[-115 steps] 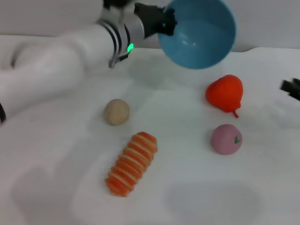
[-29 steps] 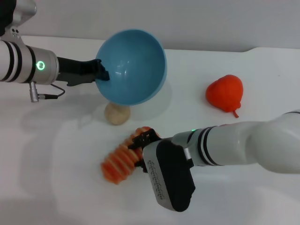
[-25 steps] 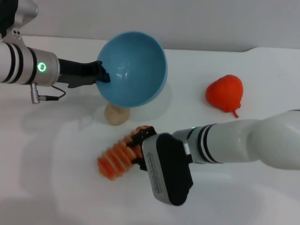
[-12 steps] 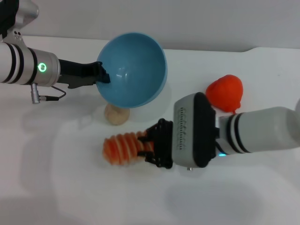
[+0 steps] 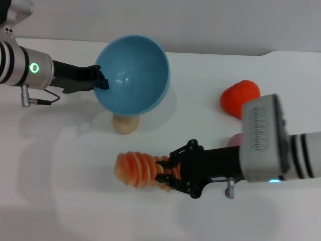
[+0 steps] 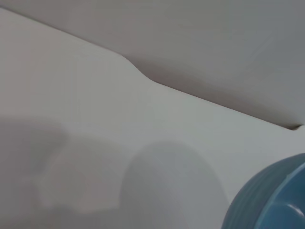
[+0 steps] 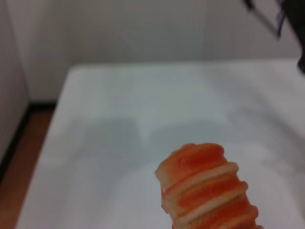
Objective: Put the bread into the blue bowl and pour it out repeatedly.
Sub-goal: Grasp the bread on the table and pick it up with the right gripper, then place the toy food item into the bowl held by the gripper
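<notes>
Right claw is closing on one end of the bread, which still lies on the tabletop. Farther off, my left claw grips the rim of the blue bowl, held tilted in the air above a beige ball. I judge this the loading step: next I must carry the loaf up and over the rim, then release.

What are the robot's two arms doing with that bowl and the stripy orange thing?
The left claw grips the rim of the round, deep light-blue plastic bowl, holding it tilted above the white table. The right claw is closing on one end of the long orange-brown toy bread with cream stripes, lying lower and nearer than the bowl. The bread is not in the bowl yet. A small round beige ball, a red toy fruit and a pink one sit nearby.
</notes>
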Controlling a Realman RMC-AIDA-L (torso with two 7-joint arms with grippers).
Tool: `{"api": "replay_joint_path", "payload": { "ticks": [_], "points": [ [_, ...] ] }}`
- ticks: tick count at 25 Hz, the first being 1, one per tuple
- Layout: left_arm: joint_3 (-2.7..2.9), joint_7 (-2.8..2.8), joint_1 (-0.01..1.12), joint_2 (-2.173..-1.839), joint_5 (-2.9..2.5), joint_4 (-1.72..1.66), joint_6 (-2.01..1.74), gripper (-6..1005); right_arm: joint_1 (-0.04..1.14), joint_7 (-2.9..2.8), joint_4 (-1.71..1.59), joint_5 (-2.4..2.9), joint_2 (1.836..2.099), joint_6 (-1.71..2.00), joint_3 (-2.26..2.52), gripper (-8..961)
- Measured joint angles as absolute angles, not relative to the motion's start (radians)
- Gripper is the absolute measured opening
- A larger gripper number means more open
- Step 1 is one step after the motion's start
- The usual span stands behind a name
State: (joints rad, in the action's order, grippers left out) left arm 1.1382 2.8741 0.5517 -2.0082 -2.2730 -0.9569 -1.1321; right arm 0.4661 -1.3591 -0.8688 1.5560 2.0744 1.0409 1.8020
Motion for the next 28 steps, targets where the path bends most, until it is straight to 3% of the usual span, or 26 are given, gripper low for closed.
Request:
{"api": "replay_joint_path", "payload": {
  "ticks": [14,28],
  "points": [
    [1.157,2.876,0.686,-2.059,-2.459,-0.883,-1.258,23,0.35,-1.145,-0.869,1.34,2.073,1.543,1.39,164],
    [1.375,2.878,0.775,-2.066,-2.272,-0.866,-1.292,21,0.359,-1.007,-0.72,1.262,2.074,1.469,1.341,141]
  ]
}}
